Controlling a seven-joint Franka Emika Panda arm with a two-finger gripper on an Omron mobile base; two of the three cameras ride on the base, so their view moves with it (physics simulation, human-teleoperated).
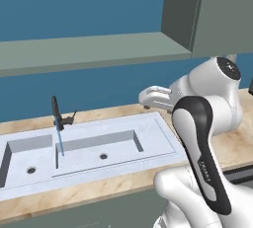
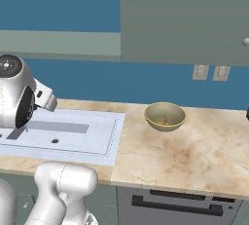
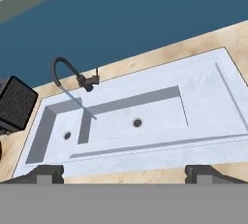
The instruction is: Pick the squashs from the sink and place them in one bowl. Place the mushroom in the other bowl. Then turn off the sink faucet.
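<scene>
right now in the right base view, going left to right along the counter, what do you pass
robot arm → sink → olive-tan bowl with a small reddish bit inside → bare marbled counter

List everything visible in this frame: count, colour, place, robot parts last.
sink: one, pale grey-white, two basins, set in the counter; no vegetables visible in it.
faucet: one, dark, arched, behind the sink; a thin blue stream runs from it.
olive-tan bowl: one, on the counter right of the sink; a small reddish item inside, probably the mushroom.
counter: one, beige marble.
dark ribbed object: one, black, left of the sink; identity unclear.
wall outlets: two, pale, on the blue wall.
claw: one, dark fingertips wide apart, above the sink's near rim.
</scene>
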